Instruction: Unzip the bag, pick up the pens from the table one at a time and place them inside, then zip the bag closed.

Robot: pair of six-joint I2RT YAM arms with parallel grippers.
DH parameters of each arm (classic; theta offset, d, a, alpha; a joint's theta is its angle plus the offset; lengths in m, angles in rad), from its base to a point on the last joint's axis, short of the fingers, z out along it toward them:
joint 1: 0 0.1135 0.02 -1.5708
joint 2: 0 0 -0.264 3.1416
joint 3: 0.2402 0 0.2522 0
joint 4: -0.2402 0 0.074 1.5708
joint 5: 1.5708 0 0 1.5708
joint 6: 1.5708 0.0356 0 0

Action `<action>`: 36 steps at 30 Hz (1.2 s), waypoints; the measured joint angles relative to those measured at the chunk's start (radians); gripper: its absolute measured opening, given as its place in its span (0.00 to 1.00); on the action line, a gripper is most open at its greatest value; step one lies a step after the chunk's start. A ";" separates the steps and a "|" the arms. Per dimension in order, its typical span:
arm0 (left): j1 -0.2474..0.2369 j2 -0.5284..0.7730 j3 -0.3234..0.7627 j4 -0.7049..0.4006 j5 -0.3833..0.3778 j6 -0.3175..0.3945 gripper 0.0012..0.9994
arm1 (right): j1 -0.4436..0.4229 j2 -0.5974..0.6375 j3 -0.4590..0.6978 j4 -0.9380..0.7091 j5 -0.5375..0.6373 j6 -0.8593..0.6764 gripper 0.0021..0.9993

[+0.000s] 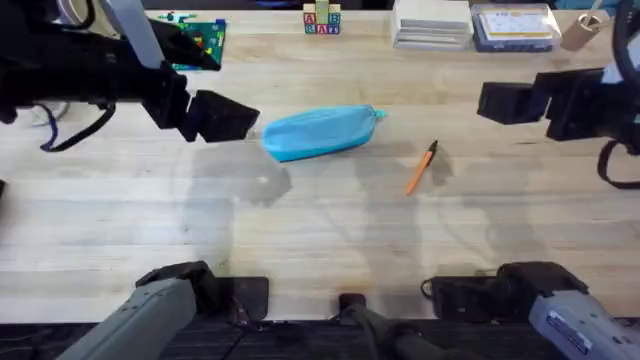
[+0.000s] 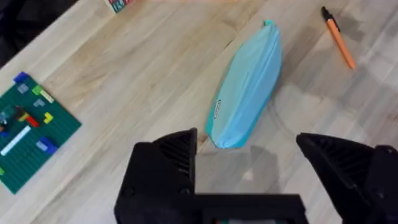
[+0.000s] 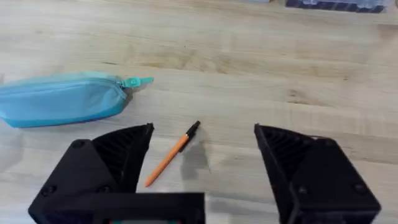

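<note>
Both the left gripper (image 2: 249, 171) and right gripper (image 3: 205, 168) hang wide open and empty near the light blue soft fabric pouch (image 1: 320, 133), which lies zipped on the wood-grain table (image 1: 300, 230) and will likely sag unless pinned while its small teal zipper tab (image 3: 138, 81) is pulled, with the slim, light orange pen (image 1: 421, 168) just beside that tab end.

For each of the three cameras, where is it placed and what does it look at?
Overhead: above the arm bases, facing down and forward at the table; both arms show.
Left wrist: on the left arm, above the bag; left gripper open.
Right wrist: on the right arm, above the pen; right gripper open.
All views share bag and pen.
</note>
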 joint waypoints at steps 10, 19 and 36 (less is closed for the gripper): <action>0.015 0.055 0.000 -0.017 -0.028 0.073 0.99 | 0.000 0.000 0.000 0.000 0.000 0.000 1.00; 0.015 0.084 0.002 -0.090 0.029 0.332 0.99 | 0.000 0.000 0.000 0.000 0.000 0.000 1.00; 0.038 0.400 0.002 -0.152 0.237 0.749 0.99 | 0.000 0.000 0.000 0.000 0.000 0.000 1.00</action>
